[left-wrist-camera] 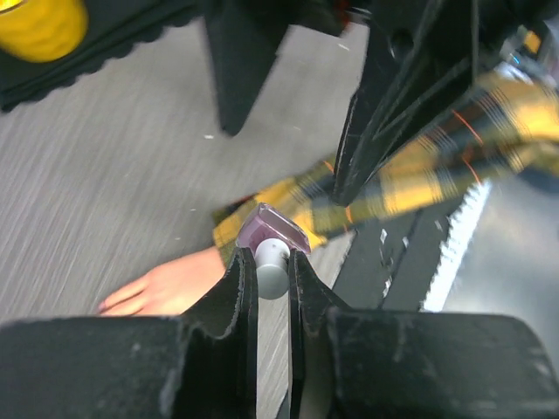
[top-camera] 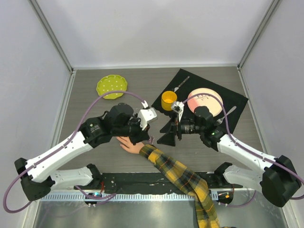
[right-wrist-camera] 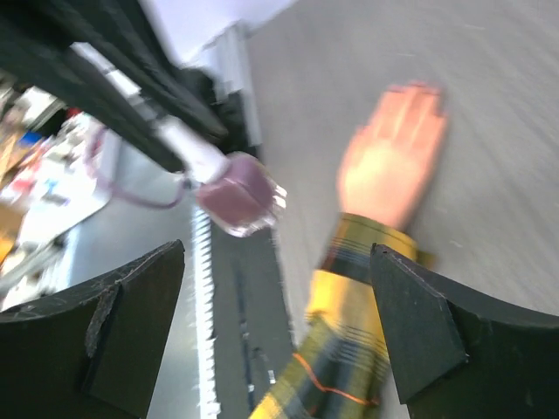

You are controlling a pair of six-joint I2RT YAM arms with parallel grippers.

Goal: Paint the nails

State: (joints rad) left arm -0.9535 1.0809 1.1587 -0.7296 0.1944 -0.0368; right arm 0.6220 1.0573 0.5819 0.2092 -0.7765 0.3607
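A green dotted plate (top-camera: 111,86) is lying near the far left corner of the tabletop (top-camera: 85,109). Right of it, a purple polish bottle (left-wrist-camera: 271,229) is being pinched by its white cap in the left gripper (left-wrist-camera: 272,266), whose jaws are narrowed onto the cap. The bottle is being held over the mannequin hand (top-camera: 130,145), which is being rested palm down near the near edge. The nails (right-wrist-camera: 410,89) (too blurred to be told apart) are being pointed toward the left edge. The right gripper (right-wrist-camera: 278,251) is being held wide beside the bottle, with nothing gripped.
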